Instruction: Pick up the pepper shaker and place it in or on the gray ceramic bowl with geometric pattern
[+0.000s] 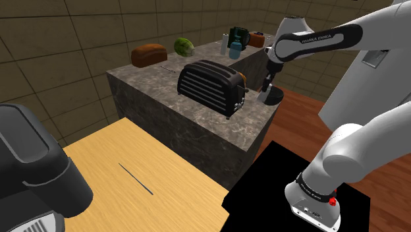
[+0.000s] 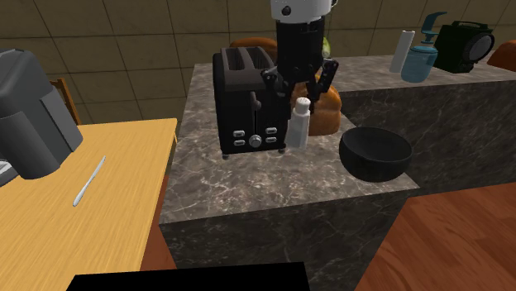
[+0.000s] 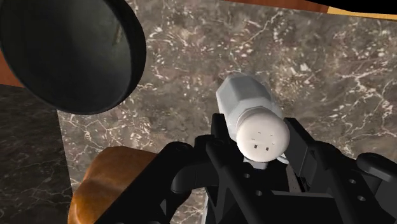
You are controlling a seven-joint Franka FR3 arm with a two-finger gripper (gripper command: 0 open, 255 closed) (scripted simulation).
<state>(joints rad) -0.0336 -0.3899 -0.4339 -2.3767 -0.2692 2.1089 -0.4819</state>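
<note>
White and faceted, the pepper shaker [image 2: 300,124] stands upright on the mottled stone counter [image 2: 248,190], close against the front corner of the black toaster [image 2: 244,103]. A brown loaf [image 2: 331,112] sits just behind it. From my side of the link, the gripper [image 2: 303,84] hangs straight above the shaker's cap. Its fingers [image 2: 277,78] are partly closed, little wider apart than the cap, and hold nothing. In the second exterior view the tips stop just short of the cap on either flank, and I see no contact.

Looking down the hand, I see the shaker's round top [image 3: 262,137] with its small holes, lined up in the gap between the two black fingers [image 3: 305,149].

The bowl [image 2: 376,169] reads as plain and very dark, nearly black. It rests on the same counter near the shaker, on the side away from the toaster and close to the counter's edge. In the shoulder view it shows as a dark shape [image 1: 271,97] under the hand.
</note>
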